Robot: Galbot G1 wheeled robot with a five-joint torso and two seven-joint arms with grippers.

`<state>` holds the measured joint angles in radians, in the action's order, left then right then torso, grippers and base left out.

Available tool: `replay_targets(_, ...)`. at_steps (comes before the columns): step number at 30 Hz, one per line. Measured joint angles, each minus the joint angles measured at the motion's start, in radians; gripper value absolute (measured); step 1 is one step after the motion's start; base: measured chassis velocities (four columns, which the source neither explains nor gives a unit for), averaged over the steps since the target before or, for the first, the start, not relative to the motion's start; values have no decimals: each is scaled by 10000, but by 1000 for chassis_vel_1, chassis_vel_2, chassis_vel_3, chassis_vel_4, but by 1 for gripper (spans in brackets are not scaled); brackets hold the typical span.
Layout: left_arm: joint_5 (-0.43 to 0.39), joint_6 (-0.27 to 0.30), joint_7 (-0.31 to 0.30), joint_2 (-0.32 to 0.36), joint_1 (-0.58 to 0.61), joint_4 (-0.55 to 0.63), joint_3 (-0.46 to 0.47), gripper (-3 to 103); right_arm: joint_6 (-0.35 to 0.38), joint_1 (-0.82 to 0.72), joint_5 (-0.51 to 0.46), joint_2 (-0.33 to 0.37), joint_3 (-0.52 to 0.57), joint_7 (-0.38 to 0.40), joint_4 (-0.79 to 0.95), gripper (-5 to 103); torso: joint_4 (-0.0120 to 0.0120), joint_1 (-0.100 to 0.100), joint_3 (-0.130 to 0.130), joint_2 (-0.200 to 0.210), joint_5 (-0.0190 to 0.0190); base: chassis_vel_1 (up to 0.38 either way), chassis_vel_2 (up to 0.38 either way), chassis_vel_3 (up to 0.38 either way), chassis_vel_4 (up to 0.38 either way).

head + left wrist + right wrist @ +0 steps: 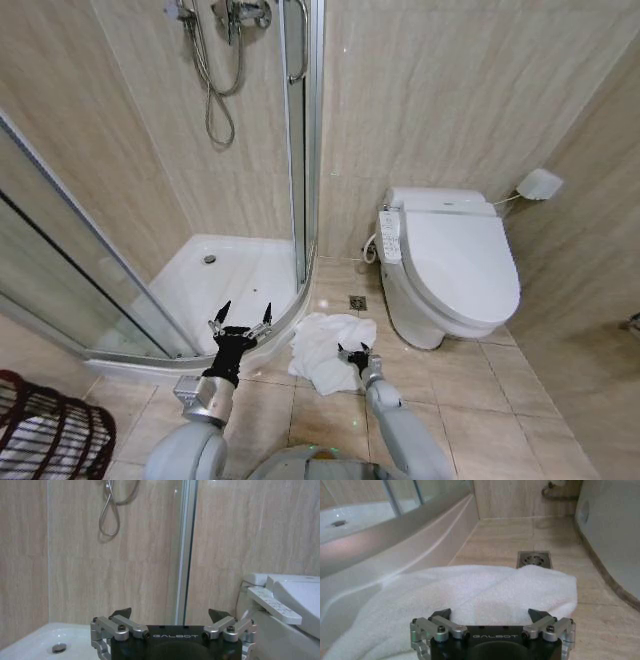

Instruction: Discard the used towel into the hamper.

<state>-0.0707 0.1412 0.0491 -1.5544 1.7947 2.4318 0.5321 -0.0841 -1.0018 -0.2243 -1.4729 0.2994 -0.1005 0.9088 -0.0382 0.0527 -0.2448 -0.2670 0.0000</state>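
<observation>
Nearest in the head view, the hamper (45, 432) sits on the tiled floor (480, 400) at the robot's near left, well apart from everything else. Just ahead, the right tool (354, 354) is down low over the near edge of the white towel (322, 347), fingers spread and released, nothing gripped; the right wrist view has the towel (470, 600) crumpled right in front of those open fingertips. The left tool (241, 322) hangs raised by the curved shower tray (230, 275), also spread wide and released. The towel lies on the floor between tray and toilet (450, 265), with the floor drain (357, 302) just beyond it.
</observation>
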Motion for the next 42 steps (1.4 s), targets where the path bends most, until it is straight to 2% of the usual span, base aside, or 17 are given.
replay_targets(12, 0, 0, 0, 0, 0, 0, 0, 100, -162, 344, 97, -46, 339, -541, -769, 102, 0, 0, 0, 0, 0, 0, 0, 0, 0)
replay_targets(16, 0, 0, 0, 0, 0, 0, 0, 100, -231, 444, 154, -111, 480, -650, -888, 88, 0, 0, 0, 0, -1, 0, 0, 0, 0)
replay_targets(18, 0, 0, 0, 0, 0, 0, 0, 100, -238, 445, 158, -122, 506, -667, -899, 88, 0, 0, 0, 0, -1, 0, 0, 0, 0)
replay_targets(21, 0, 0, 0, 1, 0, 0, 0, 100, -298, 404, 227, -143, 585, -737, -959, 76, 0, 0, 0, 0, -1, 0, 0, 0, 0)
replay_targets(22, 0, 0, 0, 1, 0, 0, 0, 100, -298, 404, 227, -143, 585, -737, -959, 76, 0, 0, 0, 0, -1, 0, 0, 0, 0)
replay_targets(28, 0, 0, 0, 0, 0, 0, 0, 100, -399, 373, 322, -188, 783, -905, -1136, 56, 0, 0, 0, 0, 0, 0, 0, 0, 0)
replay_targets(30, 0, 0, 0, 0, 0, 0, 0, 100, -410, 382, 334, -195, 817, -917, -1173, 56, 0, 0, 0, 0, -1, 0, 0, 0, 0)
replay_targets(32, 0, 0, 0, 0, 0, 0, 0, 100, -415, 387, 337, -197, 834, -919, -1194, 48, 0, 0, 0, 0, 0, 0, 0, 0, 0)
replay_targets(33, 0, 0, 0, 0, 0, 0, 0, 100, -415, 387, 337, -197, 834, -919, -1194, 48, 0, 0, 0, 0, 0, 0, 0, 0, 0)
replay_targets(40, 0, 0, 0, 0, 0, 0, 0, 100, -389, 290, 325, -97, 740, -844, -1004, 25, 0, 0, 0, 0, -1, 0, 0, 0, 0)
replay_targets(42, 0, 0, 0, 0, 0, 0, 0, 100, -387, 261, 318, -84, 727, -838, -953, 25, 0, 0, 0, 0, 0, 0, 0, 0, 0)
